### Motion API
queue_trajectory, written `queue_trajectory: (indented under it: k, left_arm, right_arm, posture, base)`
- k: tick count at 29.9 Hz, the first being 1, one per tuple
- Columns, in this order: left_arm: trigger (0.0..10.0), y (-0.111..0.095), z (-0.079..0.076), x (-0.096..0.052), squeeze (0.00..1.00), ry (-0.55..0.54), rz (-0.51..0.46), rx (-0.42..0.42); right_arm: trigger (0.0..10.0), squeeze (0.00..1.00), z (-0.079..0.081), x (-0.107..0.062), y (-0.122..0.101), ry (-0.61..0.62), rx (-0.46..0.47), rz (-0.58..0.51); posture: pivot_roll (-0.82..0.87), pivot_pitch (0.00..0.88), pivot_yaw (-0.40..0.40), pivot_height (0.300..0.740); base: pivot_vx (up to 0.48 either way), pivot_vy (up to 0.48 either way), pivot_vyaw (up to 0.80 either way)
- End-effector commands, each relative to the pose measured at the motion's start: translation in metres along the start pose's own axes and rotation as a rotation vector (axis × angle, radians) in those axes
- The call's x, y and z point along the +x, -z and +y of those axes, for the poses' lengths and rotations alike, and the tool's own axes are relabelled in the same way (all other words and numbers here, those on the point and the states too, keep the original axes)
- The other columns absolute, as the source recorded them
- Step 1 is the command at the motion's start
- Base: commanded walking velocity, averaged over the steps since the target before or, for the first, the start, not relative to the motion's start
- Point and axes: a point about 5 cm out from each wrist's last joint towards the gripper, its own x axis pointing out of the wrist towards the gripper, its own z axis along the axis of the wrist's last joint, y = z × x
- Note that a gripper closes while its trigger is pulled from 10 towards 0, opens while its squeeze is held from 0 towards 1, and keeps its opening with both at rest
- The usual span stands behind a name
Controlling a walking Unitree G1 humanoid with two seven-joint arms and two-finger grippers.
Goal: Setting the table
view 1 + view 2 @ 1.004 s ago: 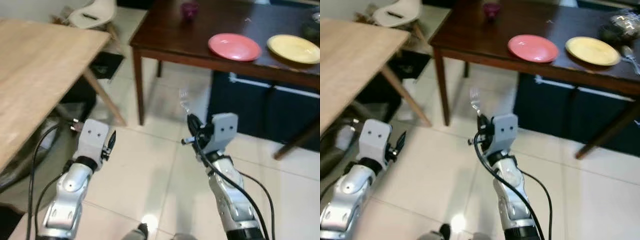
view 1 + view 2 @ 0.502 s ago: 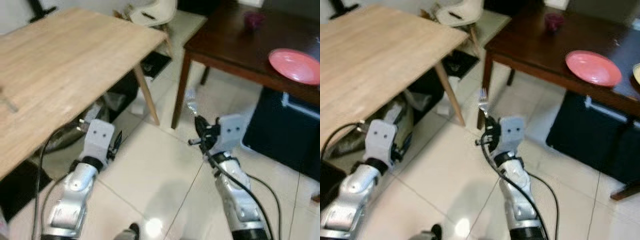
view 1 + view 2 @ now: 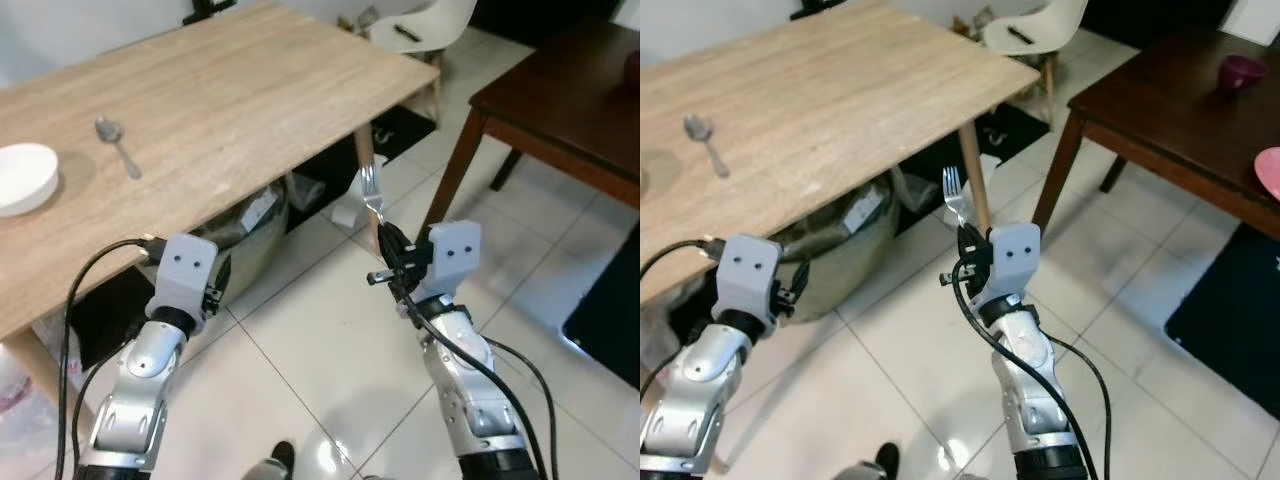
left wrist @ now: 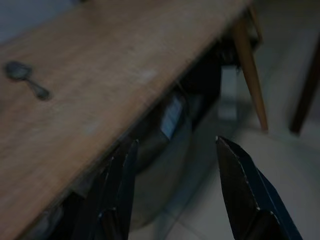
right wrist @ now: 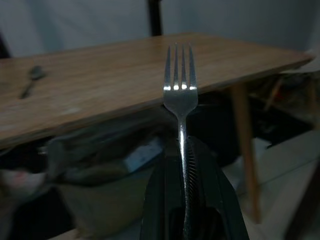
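Observation:
My right gripper (image 3: 391, 247) is shut on the handle of a silver fork (image 3: 369, 192), tines up, held over the tiled floor off the near corner of a light wooden table (image 3: 230, 90). The fork (image 5: 180, 85) stands upright between the black fingers (image 5: 160, 200) in the right wrist view. On the table lie a metal spoon (image 3: 117, 143) and a white bowl (image 3: 22, 176) at its left edge. My left gripper (image 4: 175, 190) is open, low beside the table's front edge, with nothing between its fingers.
A dark wooden table (image 3: 1180, 110) stands at the right with a purple cup (image 3: 1240, 72) and a pink plate (image 3: 1272, 170) on it. A white chair (image 3: 425, 25) sits beyond the light table. A grey sack (image 3: 250, 235) lies under the light table.
The camera has swung left: the light table now takes up the view with spoon and bowl visible, the dark table slid right. My right gripper still holds the fork upright.

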Motion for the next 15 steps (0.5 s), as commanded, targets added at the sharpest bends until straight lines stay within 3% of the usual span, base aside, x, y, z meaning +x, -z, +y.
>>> queue_trajectory:
  k: [1, 15]
  left_arm:
    - [10.0, 0.003, 0.009, -0.002, 0.0, -0.033, 0.024, 0.009]
    - [10.0, -0.008, 0.015, 0.003, 0.0, -0.064, -0.01, 0.004]
  right_arm:
    - [10.0, 0.0, 0.009, 0.006, -0.01, -0.037, 0.022, -0.04]
    - [10.0, 0.0, 0.018, 0.013, -0.032, -0.082, 0.045, -0.115]
  posture:
    - [-0.06, 0.024, 0.045, 0.74]
    - [-0.05, 0.026, 0.047, 0.74]
  base:
    - [0.0, 0.0, 0.77]
    - [0.0, 0.0, 0.78]
